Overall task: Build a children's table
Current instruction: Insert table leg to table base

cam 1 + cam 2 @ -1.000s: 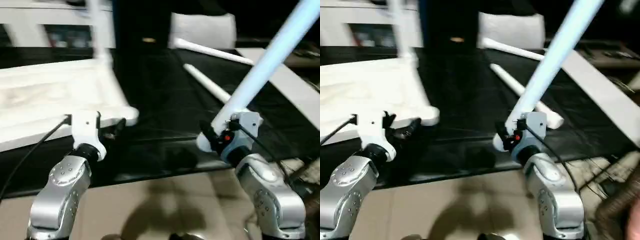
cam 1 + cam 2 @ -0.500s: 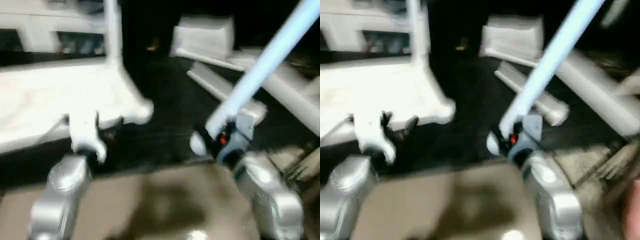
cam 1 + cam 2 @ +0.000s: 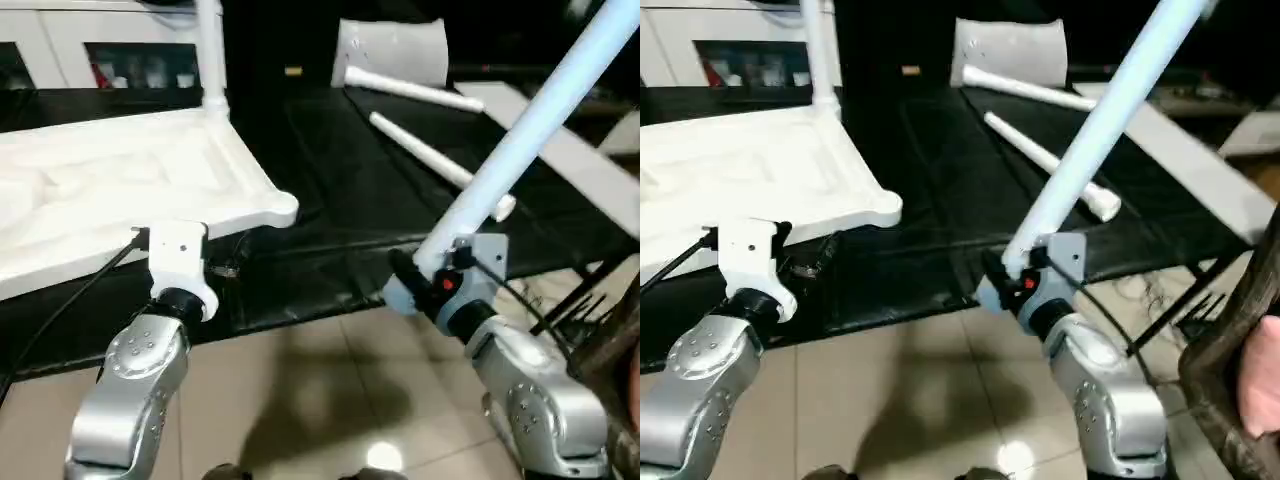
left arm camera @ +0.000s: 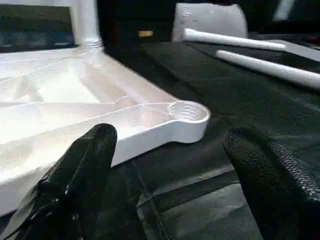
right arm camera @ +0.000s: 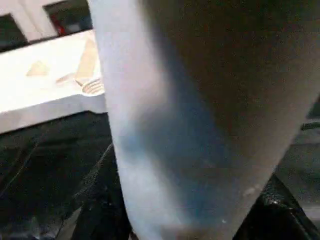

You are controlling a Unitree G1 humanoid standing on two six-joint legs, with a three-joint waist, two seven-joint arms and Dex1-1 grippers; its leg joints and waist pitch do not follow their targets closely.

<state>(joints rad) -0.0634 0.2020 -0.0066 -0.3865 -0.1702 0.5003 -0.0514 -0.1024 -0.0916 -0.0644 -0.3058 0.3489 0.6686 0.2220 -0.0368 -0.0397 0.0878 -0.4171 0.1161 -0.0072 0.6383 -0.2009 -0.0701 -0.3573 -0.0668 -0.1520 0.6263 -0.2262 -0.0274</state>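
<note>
Right gripper (image 3: 425,275) pinches a white leg (image 3: 540,122) slanting up and away. Left gripper (image 4: 170,165), fingers spread, hovers just before the tabletop (image 3: 120,190) corner socket (image 4: 187,111) (upside down on black bench (image 3: 340,200)); two legs (image 3: 435,160) lie beyond.

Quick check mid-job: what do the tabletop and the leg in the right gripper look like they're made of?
Tabletop: apparently moulded white plastic, semi-gloss; ribs and a round corner socket are formed in one piece. Leg in the right gripper: smooth, seamless white tube, probably the same plastic, though its look alone cannot settle that.
</note>
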